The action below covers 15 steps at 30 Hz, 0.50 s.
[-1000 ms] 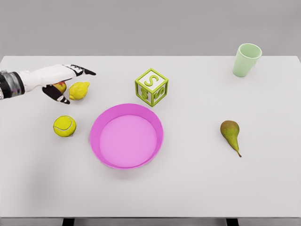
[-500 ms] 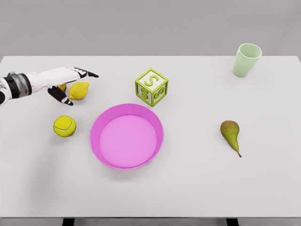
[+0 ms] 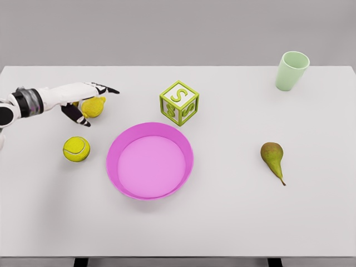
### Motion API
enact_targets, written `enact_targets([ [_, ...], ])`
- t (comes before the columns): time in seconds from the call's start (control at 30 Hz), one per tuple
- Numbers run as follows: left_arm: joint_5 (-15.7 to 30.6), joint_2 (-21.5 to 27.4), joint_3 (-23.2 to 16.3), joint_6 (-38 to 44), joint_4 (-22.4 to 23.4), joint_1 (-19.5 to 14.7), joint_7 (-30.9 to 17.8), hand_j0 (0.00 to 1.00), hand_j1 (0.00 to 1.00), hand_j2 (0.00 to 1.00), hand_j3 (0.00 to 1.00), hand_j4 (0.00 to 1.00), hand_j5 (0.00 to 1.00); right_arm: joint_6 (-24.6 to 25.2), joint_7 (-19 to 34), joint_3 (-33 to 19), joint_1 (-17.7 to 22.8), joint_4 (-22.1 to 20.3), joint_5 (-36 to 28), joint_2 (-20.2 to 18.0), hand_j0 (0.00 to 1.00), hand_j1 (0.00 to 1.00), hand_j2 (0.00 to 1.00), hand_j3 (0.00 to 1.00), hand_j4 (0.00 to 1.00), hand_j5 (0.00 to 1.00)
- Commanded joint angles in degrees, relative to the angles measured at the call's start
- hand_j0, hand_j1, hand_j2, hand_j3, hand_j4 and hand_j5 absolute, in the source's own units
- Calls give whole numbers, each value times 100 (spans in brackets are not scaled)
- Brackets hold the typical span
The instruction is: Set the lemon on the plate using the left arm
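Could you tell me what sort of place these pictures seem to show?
Most likely a simulated tabletop test scene, not a lived-in room: a plain white table against a bare grey backdrop, with unrelated props laid out, such as a letter block, a tennis ball and a pink plate.

White table [image 3: 233,222], matte top, runs nearly the full width of the view; far edge straight, left and right edges angling outward toward the near side. Two dark legs or supports [image 3: 81,262] just visible under the near edge, one left, one right. Beyond the far edge, a plain grey wall [image 3: 167,30], featureless, no seams. Light even and diffuse; shadows on the tabletop faint and soft.
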Motion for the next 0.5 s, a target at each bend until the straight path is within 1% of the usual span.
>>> enact_targets([
  [0.0,-21,-38,9,15,101,-9,3,100,100,100,100,100,100,0,1,1,0,3,2,1,100,100,100,100,100,100],
  [0.13,-215,-74,44,15,39,-18,3,100,100,100,100,100,100,0,1,1,0,3,2,1,100,100,100,100,100,100],
  [0.3,-241,-65,53,15,-137,-9,3,100,100,100,100,100,100,0,1,1,0,3,-7,1,100,100,100,100,100,100],
  [0.37,-390,-65,88,15,-233,0,3,100,100,100,100,100,100,0,1,1,0,-6,2,1,100,100,100,100,100,100],
  [0.47,-434,-47,88,15,-260,0,3,100,100,100,100,100,100,0,1,1,0,-6,2,1,100,100,100,100,100,100],
])
